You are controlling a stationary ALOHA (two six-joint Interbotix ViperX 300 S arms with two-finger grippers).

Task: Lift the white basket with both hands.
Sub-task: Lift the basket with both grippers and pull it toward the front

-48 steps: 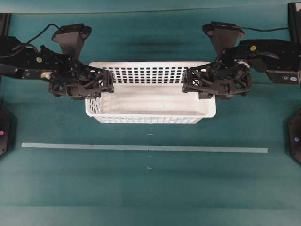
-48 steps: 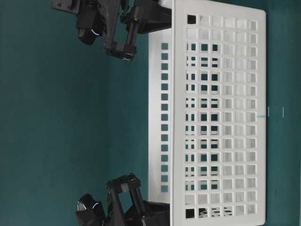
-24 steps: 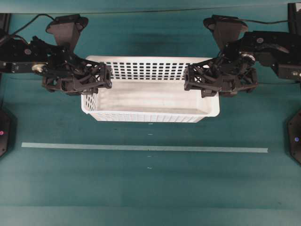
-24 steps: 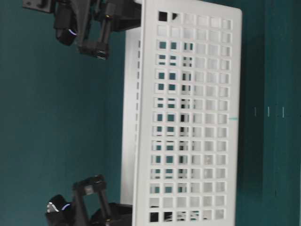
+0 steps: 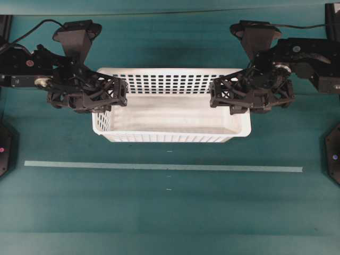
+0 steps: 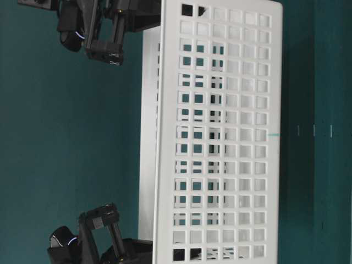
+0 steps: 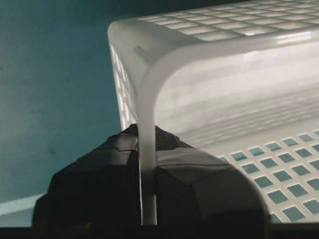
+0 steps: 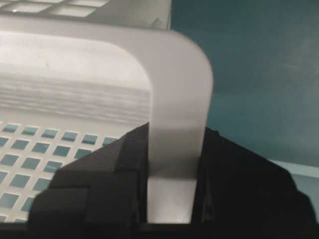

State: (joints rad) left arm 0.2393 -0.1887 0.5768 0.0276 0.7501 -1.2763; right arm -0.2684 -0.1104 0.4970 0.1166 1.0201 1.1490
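Note:
The white basket [image 5: 170,114] hangs level above the teal table, its slotted long wall [image 6: 220,132] standing off the surface with a dark shadow band beneath it. My left gripper [image 5: 114,93] is shut on the basket's left end rim [image 7: 147,99], one finger inside and one outside [image 7: 148,164]. At the right end, my right gripper [image 5: 220,94] is shut on the wide rim [image 8: 179,99], which fills the gap between its jaws [image 8: 174,174]. The basket is empty.
A pale tape line [image 5: 159,167] runs across the table in front of the basket. Black bases sit at the left edge [image 5: 2,149] and right edge [image 5: 333,154]. Cables trail behind both arms.
Both arms have raised the basket off the table and are still moving. Both grips stay the same.

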